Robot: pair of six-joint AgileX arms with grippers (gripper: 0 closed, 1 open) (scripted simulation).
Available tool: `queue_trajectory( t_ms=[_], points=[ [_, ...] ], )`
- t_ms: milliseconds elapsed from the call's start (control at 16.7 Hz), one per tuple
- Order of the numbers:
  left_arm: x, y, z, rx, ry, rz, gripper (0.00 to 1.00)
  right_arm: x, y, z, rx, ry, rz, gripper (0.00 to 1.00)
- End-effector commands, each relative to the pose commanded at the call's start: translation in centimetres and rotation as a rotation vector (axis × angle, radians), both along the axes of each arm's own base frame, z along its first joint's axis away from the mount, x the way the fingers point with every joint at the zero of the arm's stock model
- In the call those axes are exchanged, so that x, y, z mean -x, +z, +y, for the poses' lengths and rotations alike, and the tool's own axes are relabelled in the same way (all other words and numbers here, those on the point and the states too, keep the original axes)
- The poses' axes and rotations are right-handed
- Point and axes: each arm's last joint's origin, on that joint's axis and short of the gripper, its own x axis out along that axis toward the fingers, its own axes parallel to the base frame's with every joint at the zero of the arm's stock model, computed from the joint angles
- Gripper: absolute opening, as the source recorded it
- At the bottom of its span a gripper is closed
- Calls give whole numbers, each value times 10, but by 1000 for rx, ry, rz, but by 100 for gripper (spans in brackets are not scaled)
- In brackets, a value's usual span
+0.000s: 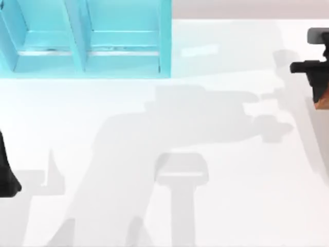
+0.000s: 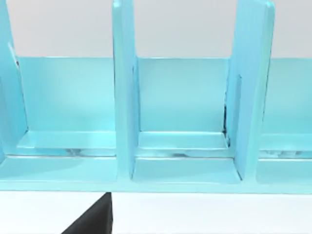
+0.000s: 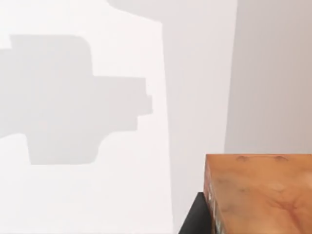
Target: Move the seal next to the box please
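close up in the right wrist view sits the seal (image 3: 258, 195), a glossy orange-brown block with a flat top and straight edges, touching a black part of the right gripper (image 3: 194, 220) on one side. from above, the seal (image 1: 321, 100) shows as a small brown sliver at the table's far right edge, right under the right gripper (image 1: 318, 88), which is clamped on it. beneath lies the white table (image 1: 154, 216), crossed by broad grey shadows of the arms. the teal shelf unit (image 1: 87, 41) stands at the back left, well apart from the seal. the left arm (image 1: 6, 175) is parked at the left edge, facing the shelf's open compartments (image 2: 183, 97); its pincer's state i cannot tell.
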Motion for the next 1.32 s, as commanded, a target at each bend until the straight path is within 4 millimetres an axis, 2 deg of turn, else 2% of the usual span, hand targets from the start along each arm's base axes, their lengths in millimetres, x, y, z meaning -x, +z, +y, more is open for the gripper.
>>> queue_trajectory(
  t_ms=[240,1020,1320],
  points=[
    [0,0,0,0,0,0,100,0,0,0,-1,0,0,0],
    [0,0,0,0,0,0,100,0,0,0,-1,0,0,98],
    [0,0,0,0,0,0,100,0,0,0,-1,0,0,100]
  ],
)
